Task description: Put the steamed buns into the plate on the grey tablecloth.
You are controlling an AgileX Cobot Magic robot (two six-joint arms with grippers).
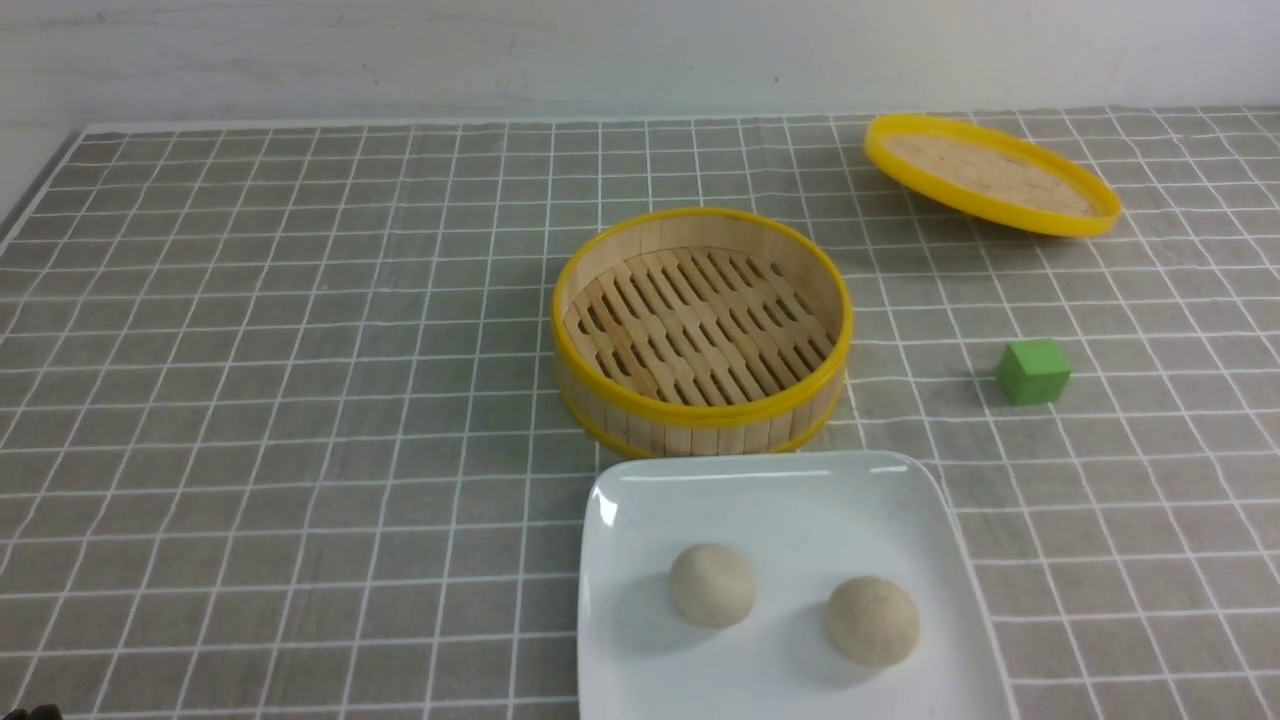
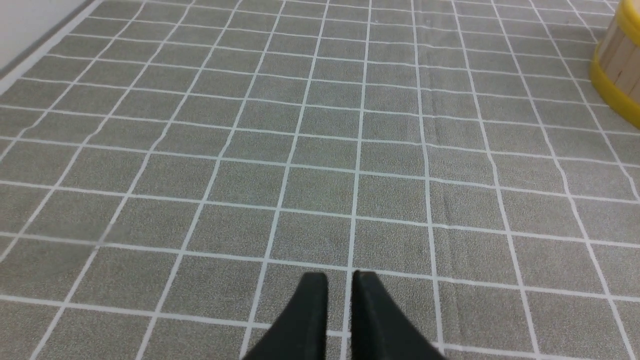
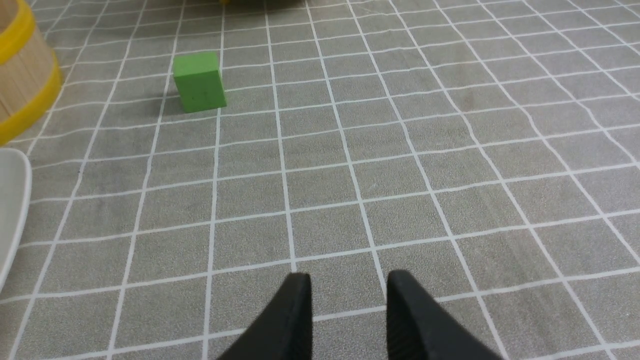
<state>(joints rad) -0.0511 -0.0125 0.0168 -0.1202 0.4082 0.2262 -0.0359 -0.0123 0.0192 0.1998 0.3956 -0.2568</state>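
Two cream-white steamed buns (image 1: 712,586) (image 1: 871,620) lie side by side in the white square plate (image 1: 760,465), which sits on the grey tablecloth (image 1: 300,350) at the front centre. Neither gripper shows in the front view. In the left wrist view, my left gripper (image 2: 340,275) hovers over bare cloth with its fingers almost together and nothing between them. In the right wrist view, my right gripper (image 3: 348,275) is over bare cloth, slightly open and empty. The plate's edge (image 3: 12,200) shows off to one side of it.
An empty bamboo steamer (image 1: 700,330) with a yellow rim stands just behind the plate; it also shows in the left wrist view (image 2: 617,65) and the right wrist view (image 3: 20,85). Its lid (image 1: 990,175) lies tilted at the back right. A green cube (image 1: 1033,371) (image 3: 199,81) sits right of the steamer.
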